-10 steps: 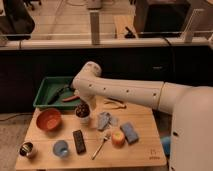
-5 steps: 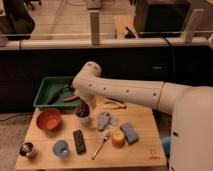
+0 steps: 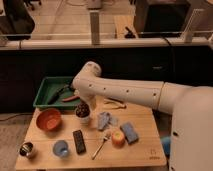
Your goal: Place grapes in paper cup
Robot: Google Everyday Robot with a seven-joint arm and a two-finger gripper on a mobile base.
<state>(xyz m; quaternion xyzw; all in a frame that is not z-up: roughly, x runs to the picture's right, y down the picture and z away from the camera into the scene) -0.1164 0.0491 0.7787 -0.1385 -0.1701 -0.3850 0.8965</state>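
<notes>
1. The gripper (image 3: 81,99) hangs at the end of the white arm (image 3: 127,92), above the far-left part of the wooden table (image 3: 145,152), just near of the green tray (image 3: 46,91). The arm hides most of it, so it cannot be told whether it is gripping or released.
2. The grapes (image 3: 82,109) sit directly below the gripper, in the mouth of the paper cup (image 3: 84,120). Whether gripper and grapes touch cannot be told.
3. The paper cup stands upright.
   - Left: orange bowl (image 3: 48,120), close beside it.
   - Right: crumpled grey-blue cloth (image 3: 106,120), close beside it.
   - Near: black remote (image 3: 79,141).
4. Nearer the front edge:
   - metal cup (image 3: 27,149) at the left corner;
   - light blue cup (image 3: 61,148);
   - fork (image 3: 101,145);
   - orange fruit (image 3: 118,138);
   - blue sponge (image 3: 130,133).
5. Bare wood shows at the near-right corner and along the right edge. The space around the paper cup is tight on the left, right and near sides.
</notes>
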